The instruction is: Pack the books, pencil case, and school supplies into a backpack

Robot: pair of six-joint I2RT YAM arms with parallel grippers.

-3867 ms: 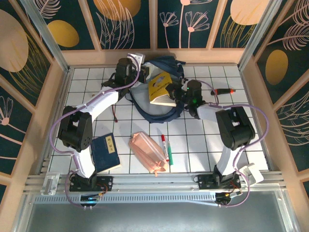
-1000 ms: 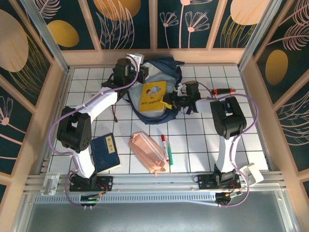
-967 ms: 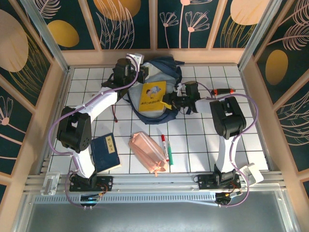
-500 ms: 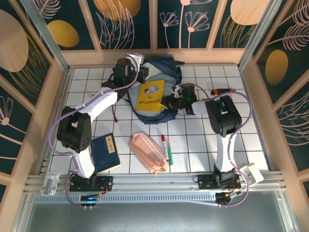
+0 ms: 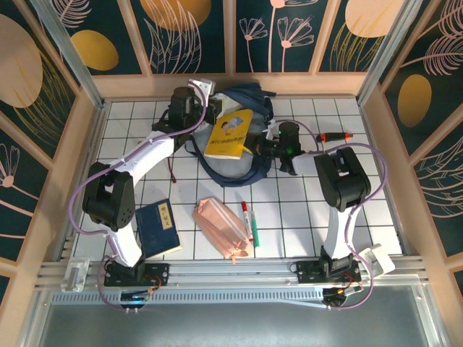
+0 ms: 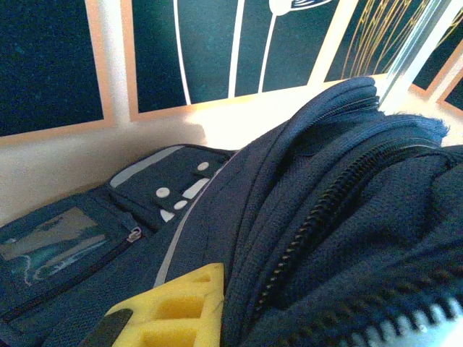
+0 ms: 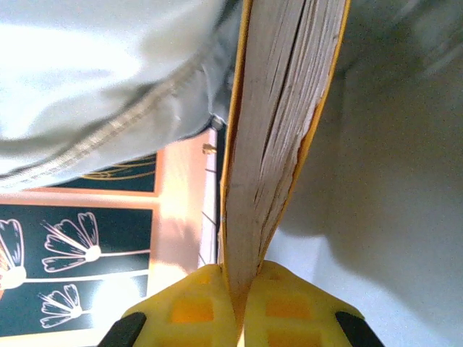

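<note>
The navy backpack (image 5: 255, 101) lies at the back centre of the table, mouth open. My right gripper (image 5: 257, 148) is shut on the bright yellow book (image 5: 229, 134), which rests tilted over the backpack's opening. In the right wrist view the book's page edge (image 7: 282, 108) runs up from between my yellow fingers (image 7: 184, 314). My left gripper (image 5: 210, 108) is at the backpack's upper left rim. One yellow finger (image 6: 173, 307) presses against the zipper fabric (image 6: 325, 217); the other is hidden behind it. The navy book (image 5: 159, 228), the pink pencil case (image 5: 223, 228) and the marker (image 5: 248, 220) lie near the front.
A red-and-black handled tool (image 5: 334, 136) lies right of the right gripper. A thin red cord (image 5: 172, 170) lies left of the backpack. A white block (image 5: 376, 259) sits at the front right corner. Wooden walls (image 5: 94, 159) enclose the tiled table.
The yellow book has shifted up and slightly right over the backpack's opening, with the right wrist drawing back to the right. The left arm holds its place.
</note>
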